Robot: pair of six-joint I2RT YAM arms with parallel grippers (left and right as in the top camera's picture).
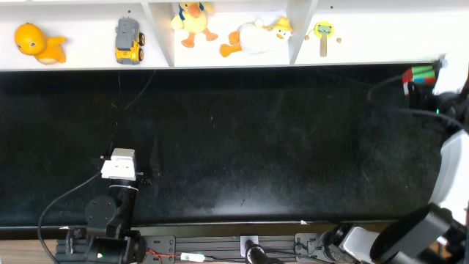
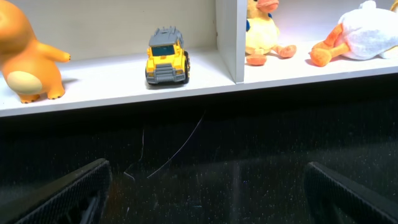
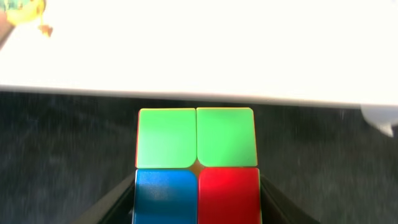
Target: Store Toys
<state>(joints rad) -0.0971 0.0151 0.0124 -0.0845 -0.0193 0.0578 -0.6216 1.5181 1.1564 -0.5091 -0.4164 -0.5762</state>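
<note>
**Two arms, one cube in hand, five toys on the shelf**

Nearest, at the left of the black desk [image 1: 256, 147], the left gripper [image 2: 206, 167] sits well above the desk surface. Its fingers [image 2: 68, 193] are spread wide apart with nothing between them, and it faces the shelf.

Farther back, at the far right of the desk, is the right gripper [image 3: 198, 186]. Its fingers are clamped on a colour cube [image 3: 196, 146], one on each side. The cube shows two green tiles on its far row and a blue and a red tile on its near row. It is held over the dark desk, just short of the shelf's front edge.

The white shelf [image 1: 80, 60] runs along the far edge, split by upright dividers.
- **Left compartment:** an orange toy figure [image 1: 40, 42] with a yellow toy truck [image 1: 128, 40] to its right, the two apart.
- **Middle compartment:** a yellow duck plush [image 1: 193, 22] and, to its right, a white duck plush [image 1: 256, 37] lying on its side.
- **Right compartment:** a small green and yellow rattle-like toy [image 1: 323, 33].
</note>
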